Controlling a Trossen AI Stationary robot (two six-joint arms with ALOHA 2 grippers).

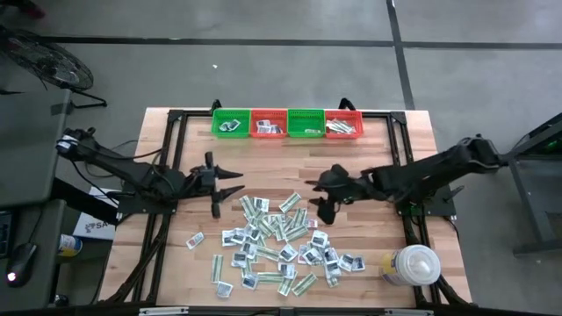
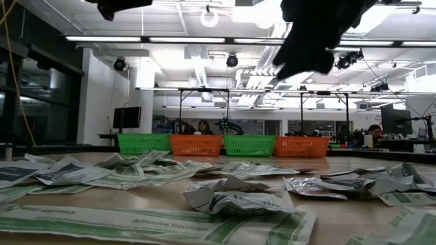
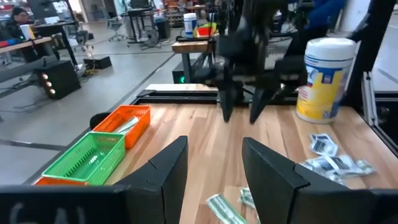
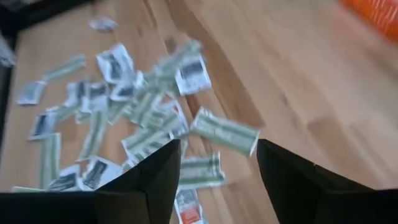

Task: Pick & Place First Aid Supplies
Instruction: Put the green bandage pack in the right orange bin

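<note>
Low view shows right hand; wrist views show left hand (image 3: 214, 171), right hand (image 4: 217, 174) apart.

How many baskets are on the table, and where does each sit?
4, in a row along the table's far edge: green basket, orange basket, second green basket, second orange basket. None look hidden.

It was a robotics lab or workshop in a large open hall. Beyond the wooden table (image 1: 369, 149) stretched a grey concrete floor (image 1: 263, 61), and behind the row of baskets (image 2: 223, 144) stood metal frames, monitors (image 2: 127, 117) and seated people (image 2: 202, 127) under long ceiling lights (image 2: 170, 39).
</note>
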